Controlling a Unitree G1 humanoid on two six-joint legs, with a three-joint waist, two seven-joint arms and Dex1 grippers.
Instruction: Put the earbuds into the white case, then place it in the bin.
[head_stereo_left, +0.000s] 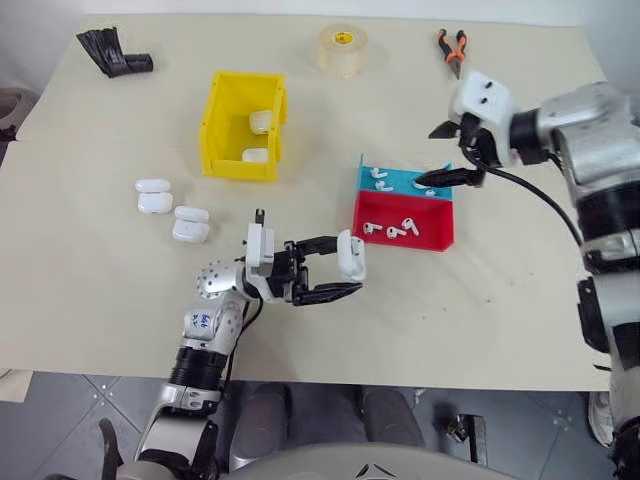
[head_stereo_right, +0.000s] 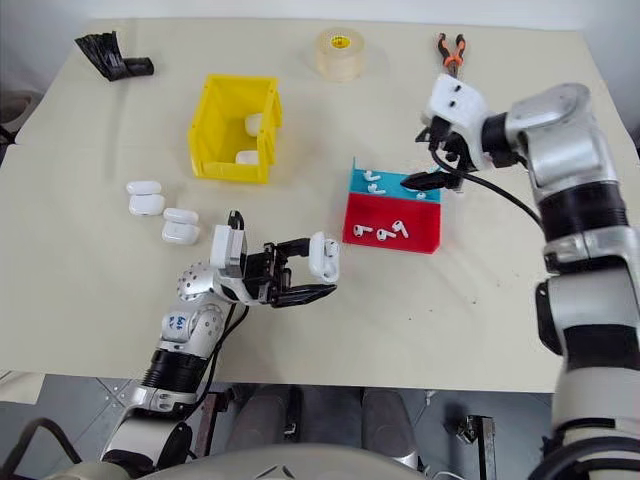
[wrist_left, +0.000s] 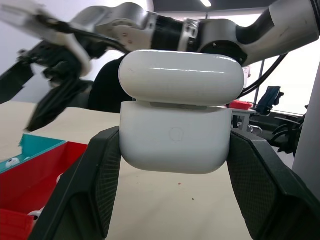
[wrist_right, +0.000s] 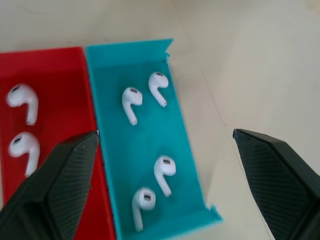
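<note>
My left gripper (head_stereo_left: 348, 268) is shut on a white case (head_stereo_left: 351, 255), held above the table's near middle. In the left wrist view the case (wrist_left: 175, 135) sits between both fingers (wrist_left: 95, 185), its lid slightly raised. My right gripper (head_stereo_left: 440, 153) hangs open over the blue end of the tray (head_stereo_left: 400, 240). The right wrist view shows several earbuds (wrist_right: 131, 102) lying in the blue compartment between the open fingers (wrist_right: 65, 175), and two more earbuds (wrist_right: 22, 100) in the red one. The yellow bin (head_stereo_left: 212, 125) stands at the back left of the tray.
Two white cases (head_stereo_left: 262, 120) lie inside the bin. Two more cases (head_stereo_left: 153, 195) sit on the table to the left. A tape roll (head_stereo_left: 342, 50), orange-handled pliers (head_stereo_left: 452, 50) and a black object (head_stereo_left: 115, 55) lie along the far edge.
</note>
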